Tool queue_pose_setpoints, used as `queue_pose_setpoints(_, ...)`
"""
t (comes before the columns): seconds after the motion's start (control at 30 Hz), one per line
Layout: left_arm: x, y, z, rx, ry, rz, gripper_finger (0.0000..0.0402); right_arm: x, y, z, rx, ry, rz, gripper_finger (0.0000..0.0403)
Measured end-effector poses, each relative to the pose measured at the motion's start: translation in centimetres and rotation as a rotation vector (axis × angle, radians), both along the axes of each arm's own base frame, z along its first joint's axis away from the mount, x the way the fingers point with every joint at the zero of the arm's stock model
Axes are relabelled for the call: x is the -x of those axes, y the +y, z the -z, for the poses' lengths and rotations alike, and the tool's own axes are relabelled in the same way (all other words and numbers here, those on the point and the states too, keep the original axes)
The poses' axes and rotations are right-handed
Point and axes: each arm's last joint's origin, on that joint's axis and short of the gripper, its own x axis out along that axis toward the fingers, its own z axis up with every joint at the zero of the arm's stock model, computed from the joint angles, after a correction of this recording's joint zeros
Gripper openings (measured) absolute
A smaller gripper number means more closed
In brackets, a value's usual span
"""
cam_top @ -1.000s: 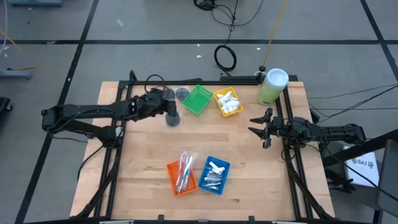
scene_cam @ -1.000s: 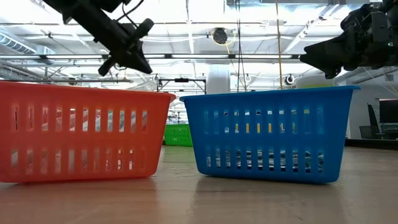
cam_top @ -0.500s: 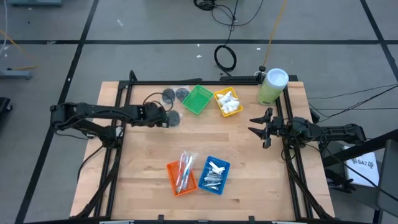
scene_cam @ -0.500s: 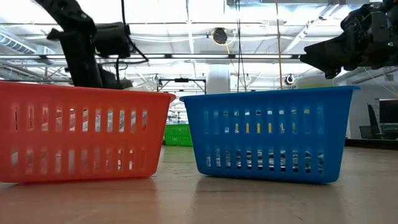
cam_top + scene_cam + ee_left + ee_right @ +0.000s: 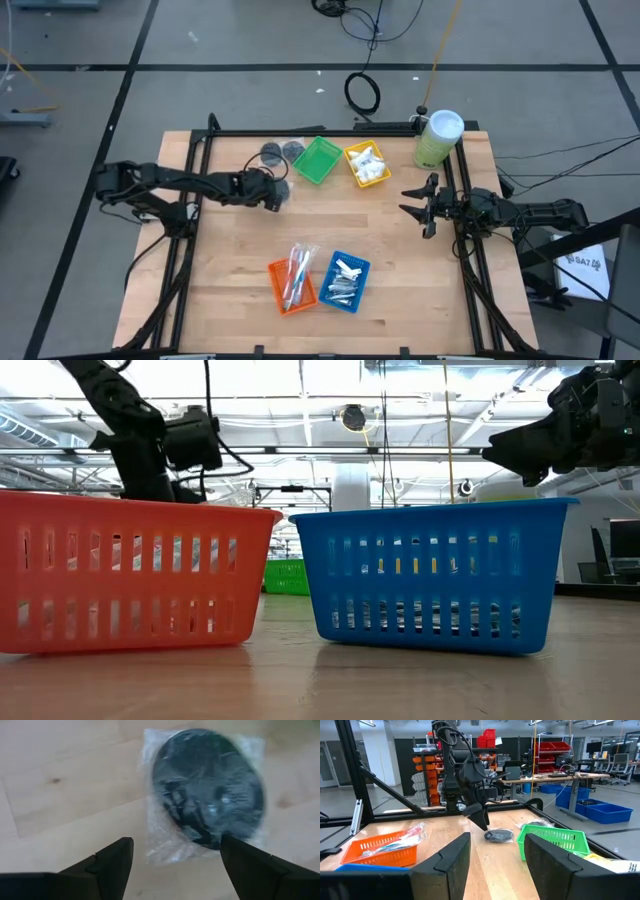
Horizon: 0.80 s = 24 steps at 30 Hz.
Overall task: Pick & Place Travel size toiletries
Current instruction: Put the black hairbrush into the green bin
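**Left gripper open over a wrapped disc**

Table (image 5: 400,250): pale wood, black frame around it. Both arms over it.

Left arm reaches in from the left edge. Left gripper (image 5: 277,195) low at the table's far-left middle, fingers (image 5: 112,862) spread wide, holding nothing. Beneath them a dark round disc (image 5: 207,782) in a clear wrapper lies flat on the wood, between the fingertips and slightly ahead, touching neither.

Right arm waits at the right edge. Right gripper (image 5: 415,203) off the wood, fingers parted, empty.

Pale green canister (image 5: 438,138), far right corner, upright.

Trays: green tray (image 5: 318,160) far centre; yellow tray (image 5: 367,165) just right of it, white packets inside. Orange tray (image 5: 292,284) near centre, clear sticks with red and blue in it; blue tray (image 5: 345,281) just right, silver tubes inside.

Two more discs (image 5: 271,153) on the wood, left of the green tray.
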Motion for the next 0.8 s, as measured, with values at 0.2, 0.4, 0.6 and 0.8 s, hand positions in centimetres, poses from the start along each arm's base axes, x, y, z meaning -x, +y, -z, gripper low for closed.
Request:
queue_pose_setpoints(0.2,-0.1,0.4,1.4,0.023,0.052,-0.039,0.0281,0.0,0.0,0.0,0.000,-0.001,0.000,0.0176)
queue_pose_setpoints(0.4,-0.4,0.7,2.5,0.011,0.098,-0.059,0.0246,0.0,0.0,0.0,0.000,0.000,0.000,0.0175)
queue_pose_setpoints(0.6,-0.4,0.8,2.5,-0.009,0.098,-0.058,0.0176,0.0,0.0,0.0,0.000,0.000,0.000,0.0177)
queue_pose_setpoints(0.8,-0.4,0.8,2.5,-0.013,0.107,-0.023,0.0053,0.0,0.0,0.0,0.000,0.000,0.000,0.0175)
